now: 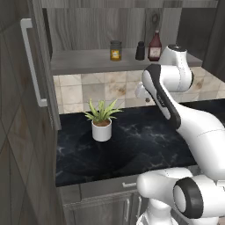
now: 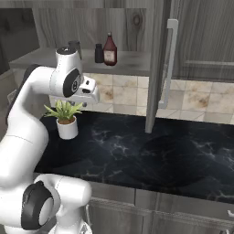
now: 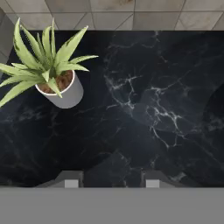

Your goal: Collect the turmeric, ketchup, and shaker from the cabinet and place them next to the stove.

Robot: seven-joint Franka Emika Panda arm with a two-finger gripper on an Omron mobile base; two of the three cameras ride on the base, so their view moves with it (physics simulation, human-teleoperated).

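Cabinet door (image 1: 26, 88) stands open at left. On the shelf (image 1: 83, 60), left to right: turmeric (image 1: 115, 50), shaker (image 1: 140, 50), ketchup (image 1: 154, 46), all three upright, close together, none collected. Below, plant (image 1: 102, 119) on the black counter (image 1: 132, 145). Gripper (image 3: 108, 180) hovers over the counter pointing down, jaws partly apart, nothing between them. Stove not visible. Step looks like the first reach, not begun. Next move calls for raising and tilting the hand up to shelf level, likely toward the turmeric, clearing the plant.
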